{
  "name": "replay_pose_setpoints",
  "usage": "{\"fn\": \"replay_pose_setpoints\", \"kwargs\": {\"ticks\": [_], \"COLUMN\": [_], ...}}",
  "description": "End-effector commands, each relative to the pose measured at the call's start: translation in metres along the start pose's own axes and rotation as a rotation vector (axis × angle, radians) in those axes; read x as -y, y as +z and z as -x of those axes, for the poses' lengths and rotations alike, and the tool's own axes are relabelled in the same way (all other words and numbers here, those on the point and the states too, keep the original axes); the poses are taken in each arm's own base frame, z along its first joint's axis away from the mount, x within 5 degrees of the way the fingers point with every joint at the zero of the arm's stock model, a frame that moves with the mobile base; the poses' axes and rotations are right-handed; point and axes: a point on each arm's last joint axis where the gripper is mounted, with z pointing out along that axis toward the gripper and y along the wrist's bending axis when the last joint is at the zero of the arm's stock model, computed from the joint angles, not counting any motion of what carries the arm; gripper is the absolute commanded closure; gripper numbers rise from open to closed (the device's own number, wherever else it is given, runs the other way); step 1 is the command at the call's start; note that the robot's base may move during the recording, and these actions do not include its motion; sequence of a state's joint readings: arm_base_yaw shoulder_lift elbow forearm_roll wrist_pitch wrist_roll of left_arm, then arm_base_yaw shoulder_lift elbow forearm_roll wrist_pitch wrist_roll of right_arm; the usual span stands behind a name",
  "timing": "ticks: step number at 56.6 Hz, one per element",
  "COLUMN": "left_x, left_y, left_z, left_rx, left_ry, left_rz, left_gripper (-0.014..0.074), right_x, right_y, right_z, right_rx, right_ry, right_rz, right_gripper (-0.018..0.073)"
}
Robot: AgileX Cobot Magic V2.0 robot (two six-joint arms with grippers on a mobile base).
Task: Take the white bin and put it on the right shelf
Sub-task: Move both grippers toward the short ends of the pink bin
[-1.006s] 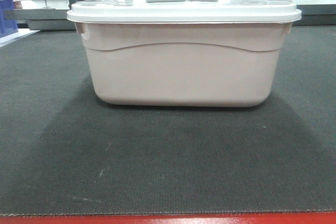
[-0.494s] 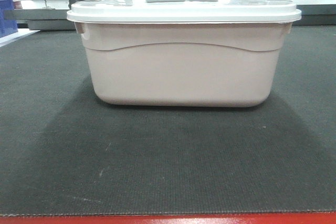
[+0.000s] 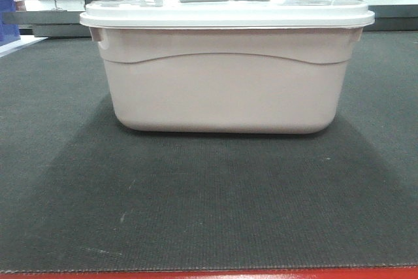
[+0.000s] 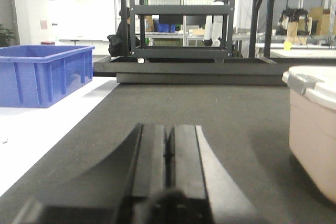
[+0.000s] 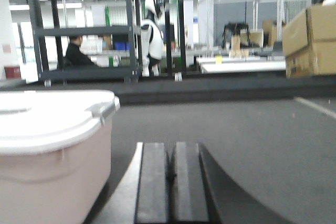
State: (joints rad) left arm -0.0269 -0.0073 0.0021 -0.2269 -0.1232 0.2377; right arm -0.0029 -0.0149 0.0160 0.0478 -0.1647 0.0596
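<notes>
Left wrist view: the left end effector [image 4: 168, 153] is clenched, its two black fingers pressed flat against each other along a thin seam, with nothing between them. It hangs low over the dark ribbed mat [image 4: 210, 108] and touches no object. To its right, apart from the fingers, a corner of the white bin [image 4: 315, 135] enters the frame, with a grey latch on the rim of its lid. To the far left a blue bin [image 4: 42, 74] stands on a white surface beside the mat. Behind the mat stands a dark rack [image 4: 181, 14], with a seated person [image 4: 123, 30] next to it.

In the right wrist view, the right end effector [image 5: 170, 169] is likewise clenched and grasps nothing, its fingers meeting along the middle seam. The white bin sits to its left, near but not touching, its flat lid [image 5: 47, 116] closed over the pale pinkish body. Cardboard boxes [image 5: 310, 40] are stacked at the far right, well apart.

From the front view, the white bin stands upright in the middle of the mat on the desk [image 3: 209, 273], whose red edge runs along the bottom. A curved moulded line crosses the bin's side. Neither end effector shows in this view.
</notes>
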Motion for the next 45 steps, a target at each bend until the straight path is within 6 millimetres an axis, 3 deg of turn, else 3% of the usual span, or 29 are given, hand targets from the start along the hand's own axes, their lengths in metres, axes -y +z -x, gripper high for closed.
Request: {"fn": "replay_pose_setpoints", "kwargs": {"ticks": [1, 12, 19, 27, 42, 45], "left_x": [-0.002, 0.003, 0.005, 0.008, 0.019, 0.021], "left_y": [0.003, 0.018, 0.039, 0.069, 0.113, 0.121], "left_z": [0.047, 0.127, 0.156, 0.164, 0.148, 0.147], "left_rx": [0.145, 0.079, -0.038, -0.171, -0.338, -0.376], "left_ry": [-0.008, 0.052, 0.056, 0.043, -0.017, -0.039], "left_rz": [0.013, -0.038, -0.068, -0.093, -0.170, -0.182], "left_gripper": [0.0713, 0.0710, 0.0684, 0.0565, 0.0204, 0.0141], "right_x": [-0.005, -0.012, -0.015, -0.017, -0.017, -0.017], "right_y": [-0.003, 0.003, 0.021, 0.048, 0.105, 0.112], "right_z": [0.046, 0.109, 0.132, 0.146, 0.145, 0.145], "right_rx": [0.224, 0.226, 0.164, 0.097, -0.080, -0.113], "right_ry": [-0.003, -0.003, -0.002, 0.005, 0.004, 0.004], "right_rz": [0.020, 0.027, 0.024, 0.017, 0.001, -0.002], "right_gripper": [0.0486, 0.0486, 0.0484, 0.0400, -0.0056, -0.0088]}}
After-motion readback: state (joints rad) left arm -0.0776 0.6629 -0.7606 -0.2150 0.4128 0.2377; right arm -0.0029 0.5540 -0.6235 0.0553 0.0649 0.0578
